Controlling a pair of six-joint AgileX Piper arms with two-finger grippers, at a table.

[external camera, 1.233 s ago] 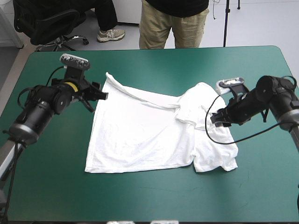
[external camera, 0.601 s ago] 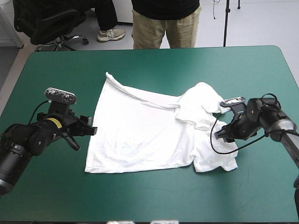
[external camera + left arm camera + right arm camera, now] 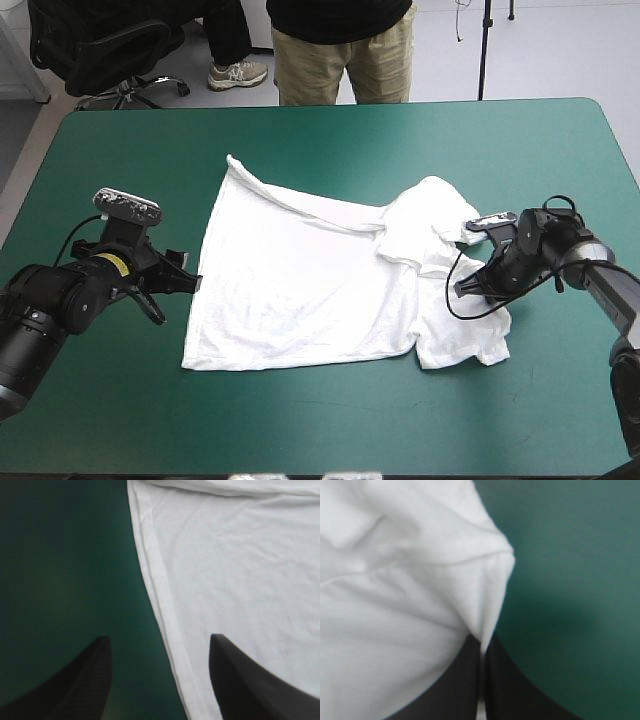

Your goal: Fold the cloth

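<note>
Seemingly right claw (image 3: 482,647) pinches T-shirt (image 3: 300,280) fold, tips hidden; left claw (image 3: 159,639) gapes wide.

The counter (image 3: 320,125) is wide, and its corners are round. A teal-green cover (image 3: 330,420) lies flat and smooth over the whole top of the counter, out to every edge. A black chair (image 3: 100,50) stands on the floor (image 3: 560,50) just past the counter's far left corner. The chair has little wheels on its legs. The floor past the counter's far edge is pale grey.
</note>
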